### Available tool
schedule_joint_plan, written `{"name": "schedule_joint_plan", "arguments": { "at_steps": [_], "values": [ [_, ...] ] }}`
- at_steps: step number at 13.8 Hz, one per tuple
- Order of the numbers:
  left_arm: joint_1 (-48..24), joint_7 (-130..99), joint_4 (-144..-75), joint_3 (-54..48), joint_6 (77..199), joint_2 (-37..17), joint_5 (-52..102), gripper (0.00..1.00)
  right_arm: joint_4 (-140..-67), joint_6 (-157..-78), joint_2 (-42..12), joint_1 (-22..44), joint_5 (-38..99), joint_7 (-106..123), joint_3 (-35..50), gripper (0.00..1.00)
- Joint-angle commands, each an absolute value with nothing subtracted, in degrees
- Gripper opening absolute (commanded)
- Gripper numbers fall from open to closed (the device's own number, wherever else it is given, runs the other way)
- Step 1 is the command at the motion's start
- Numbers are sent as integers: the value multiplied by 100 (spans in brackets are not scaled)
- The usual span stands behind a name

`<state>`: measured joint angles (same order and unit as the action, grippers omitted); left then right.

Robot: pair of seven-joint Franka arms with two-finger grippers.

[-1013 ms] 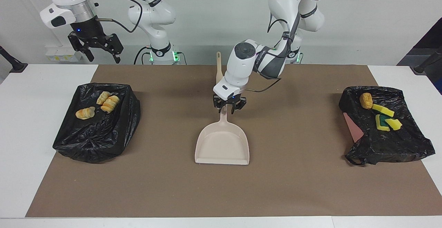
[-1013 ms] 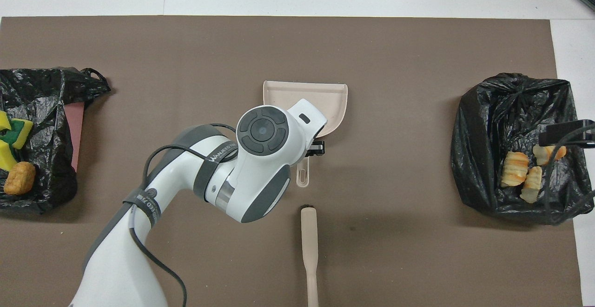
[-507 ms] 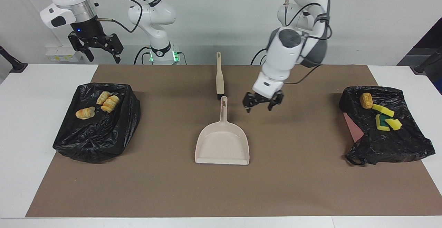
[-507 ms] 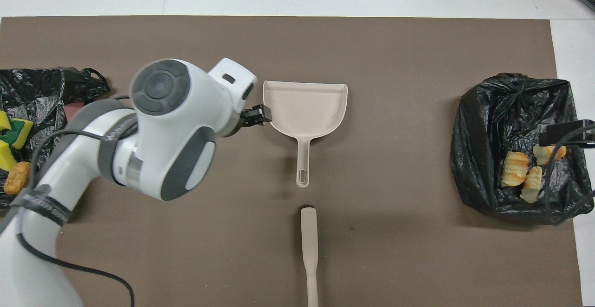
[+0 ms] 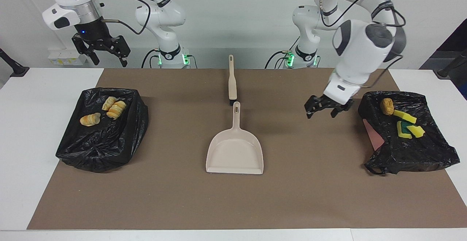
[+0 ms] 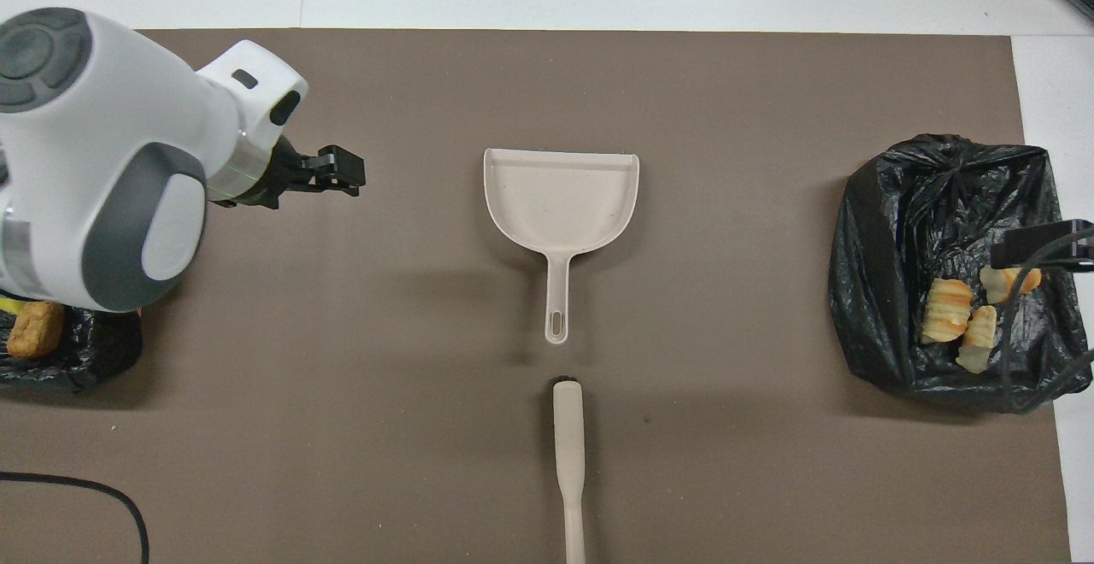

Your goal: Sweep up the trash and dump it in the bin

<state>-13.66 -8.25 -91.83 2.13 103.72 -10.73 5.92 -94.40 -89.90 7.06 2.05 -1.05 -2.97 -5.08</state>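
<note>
The beige dustpan [image 5: 234,151] [image 6: 560,198] lies flat mid-mat with its handle toward the robots. The beige-handled brush [image 5: 232,82] [image 6: 568,453] lies in line with it, nearer the robots. All the trash I see lies in two bins. Golden bread pieces [image 5: 115,110] [image 6: 947,311] are in the black-lined bin [image 5: 98,149] at the right arm's end. Yellow sponge bits [image 5: 405,116] and a brown nugget [image 5: 386,106] [image 6: 35,330] are in the bin [image 5: 412,153] at the left arm's end. My left gripper [image 5: 325,108] [image 6: 338,173] hangs open and empty over the mat between the dustpan and that bin. My right gripper [image 5: 101,49] waits raised and open.
A brown mat [image 5: 313,197] covers most of the white table [image 5: 25,131]. A pinkish bin wall [image 5: 372,133] shows where the liner has slipped. The left arm's bulk hides most of its bin in the overhead view.
My left gripper opened, rose from above the dustpan's handle and swung away toward the bin at the left arm's end. The dustpan stayed put. The right arm has not moved.
</note>
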Motion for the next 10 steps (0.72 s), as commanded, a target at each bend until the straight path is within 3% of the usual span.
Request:
{"name": "schedule_joint_plan", "arguments": {
  "at_steps": [1, 5, 10],
  "values": [
    [-1012, 67, -9097, 237, 9950, -818, 414, 100, -9571, -9062, 809, 141, -9, -193, -492, 100],
    [-370, 475, -9140, 290, 9748, -615, 396, 100, -9562, -9062, 809, 141, -9, -193, -492, 100],
    [-281, 466, -9141, 387, 9423, -221, 72, 100, -9562, -9070, 809, 141, -9, -193, -492, 100]
  ]
}}
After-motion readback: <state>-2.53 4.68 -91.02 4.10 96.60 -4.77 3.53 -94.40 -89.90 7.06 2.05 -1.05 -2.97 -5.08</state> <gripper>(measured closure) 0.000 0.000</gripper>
